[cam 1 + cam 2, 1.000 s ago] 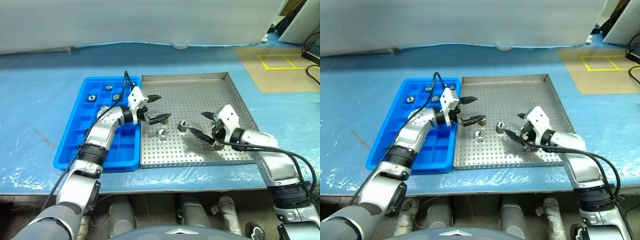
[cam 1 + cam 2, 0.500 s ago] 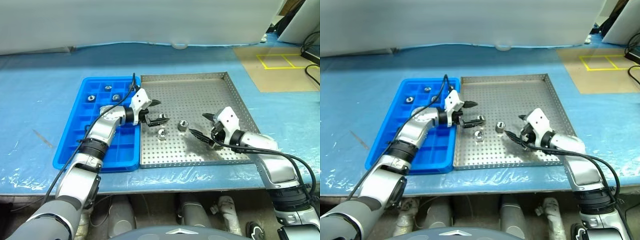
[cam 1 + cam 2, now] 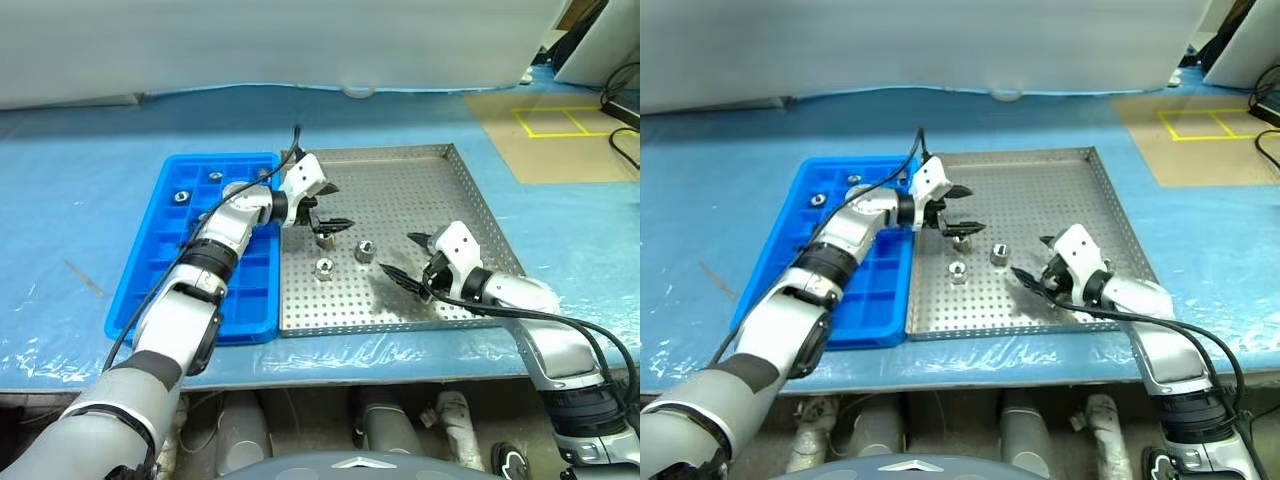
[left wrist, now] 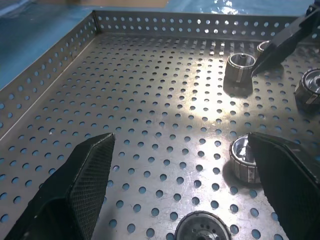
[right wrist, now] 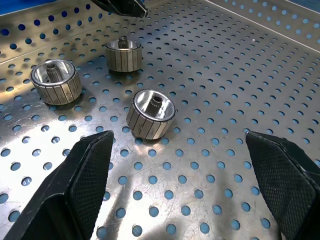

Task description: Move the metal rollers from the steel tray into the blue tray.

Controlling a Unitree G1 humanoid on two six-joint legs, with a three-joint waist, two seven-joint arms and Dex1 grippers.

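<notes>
Left pincer (image 3: 330, 207) open, nearest roller (image 3: 325, 240) just near-side of its tips. Right pincer (image 3: 405, 257) open, middle roller (image 3: 365, 250) just left; both close.

Five ribbed silvery metal rollers (image 3: 364, 251) are sitting upright and apart on the perforated steel tray (image 3: 420, 165). Several more are resting in compartments of the blue tray (image 3: 150, 262) touching its left rim.

Silver-grey jointed metal arms with black ribbed bands, ending in white blocky wrist housings. Behind each housing, a thin black cable looping back. Left gripper (image 3: 326, 205) and right gripper (image 3: 403, 256): two black pointed fingers (image 4: 82, 175) with cross-hatched pads.
</notes>
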